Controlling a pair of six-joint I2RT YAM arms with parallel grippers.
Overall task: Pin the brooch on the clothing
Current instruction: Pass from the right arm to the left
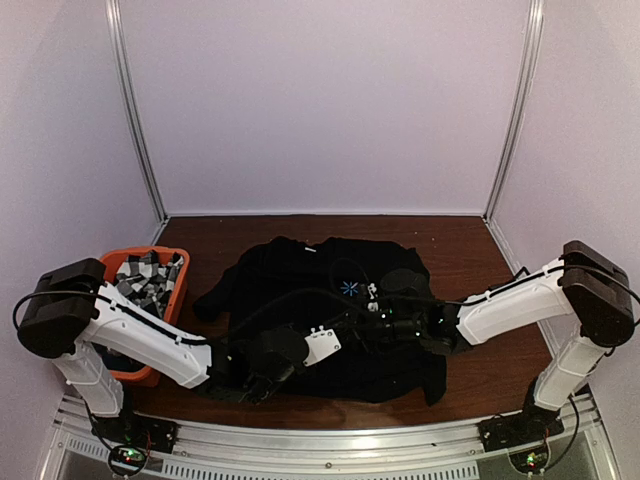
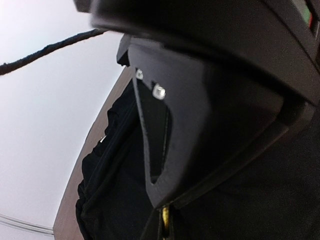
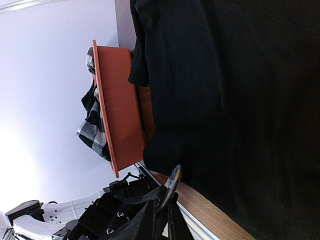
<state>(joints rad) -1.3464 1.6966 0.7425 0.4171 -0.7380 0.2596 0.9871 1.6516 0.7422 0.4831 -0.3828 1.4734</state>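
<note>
T-shirt (image 1: 290,275), spread around its print (image 1: 349,288): soft, limp, bunches if dragged. Left gripper (image 2: 165,210), just nearside of the print, is closed on a gold sliver, probably the brooch (image 2: 165,218): small, rigid, best held by its body. Right gripper (image 3: 171,192), beside the print, is closed; what it holds is unclear.

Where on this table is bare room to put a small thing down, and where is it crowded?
Bare wood: the strip of table between the T-shirt and the back wall, and the patch right of the shirt, partly under the right arm. Crowded: the orange bin at left, and mid-shirt where both arms meet.
</note>
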